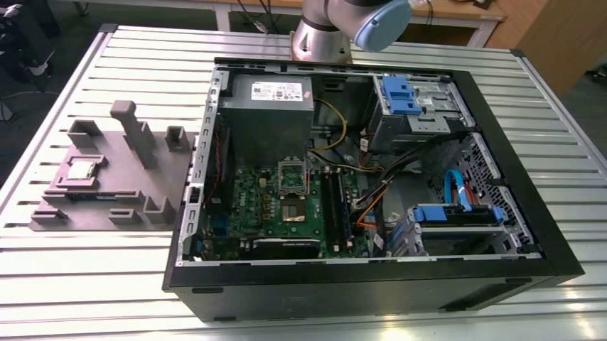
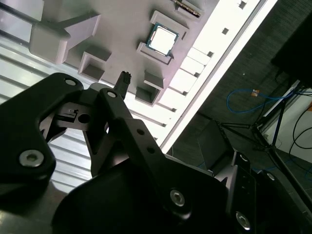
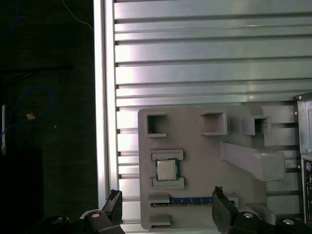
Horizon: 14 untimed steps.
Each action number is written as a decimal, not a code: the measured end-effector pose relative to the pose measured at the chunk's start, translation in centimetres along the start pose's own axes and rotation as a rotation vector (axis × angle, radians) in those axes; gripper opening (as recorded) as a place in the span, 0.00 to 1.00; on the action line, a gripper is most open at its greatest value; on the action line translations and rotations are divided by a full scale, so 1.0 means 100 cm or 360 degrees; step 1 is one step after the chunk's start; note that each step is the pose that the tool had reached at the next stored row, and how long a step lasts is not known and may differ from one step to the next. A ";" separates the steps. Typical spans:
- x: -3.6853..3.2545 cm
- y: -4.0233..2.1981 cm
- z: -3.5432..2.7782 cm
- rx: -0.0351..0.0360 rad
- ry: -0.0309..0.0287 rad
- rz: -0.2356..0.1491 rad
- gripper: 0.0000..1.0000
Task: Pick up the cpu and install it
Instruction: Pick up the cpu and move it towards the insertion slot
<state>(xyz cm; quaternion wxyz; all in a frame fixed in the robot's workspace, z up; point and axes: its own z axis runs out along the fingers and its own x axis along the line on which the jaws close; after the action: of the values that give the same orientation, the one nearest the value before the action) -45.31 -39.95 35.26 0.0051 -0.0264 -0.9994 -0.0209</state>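
Tool (image 3: 167,191) spread wide, fingers (image 3: 220,207) well apart, clamped on nothing. Hanging over the grey holder plate (image 3: 204,146), no contact with it visible.

cpu (image 3: 166,169) lying flat, metal top up, in a square pocket of that plate. Clear of both fingers. Not yet picked up, not installed. Blue-green strip (image 3: 190,200) seated in a slot of the plate just beside the cpu pocket.

In the exterior view: plate on the slatted table (image 1: 142,42), near the table edge at the exterior view's left, cpu (image 1: 82,169) in its pocket on the side of the plate nearer that edge. Just beside the plate, open black PC case (image 1: 332,295), lying on its side, taking up most of the table.

Inside the case: green motherboard (image 1: 256,202) flat on the bottom, socket (image 1: 293,207) mid-board, well apart from the cpu. The socket frame is up. Grey box with white label (image 1: 270,106) at the case end toward the table edge where the arm (image 1: 328,35) stands.
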 end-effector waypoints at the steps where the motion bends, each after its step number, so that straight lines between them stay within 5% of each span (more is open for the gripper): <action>1: 0.0000 0.0000 0.0001 0.0000 -0.00001 0.0000 0.82; 9: -0.0001 -0.0003 0.0076 0.0000 0.00005 -0.0004 0.82; 14: -0.0002 -0.0006 0.0144 0.0000 0.00051 -0.0099 0.82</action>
<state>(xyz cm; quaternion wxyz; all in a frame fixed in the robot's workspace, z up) -45.30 -39.95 33.82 0.0061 0.0046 -0.9997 -0.0212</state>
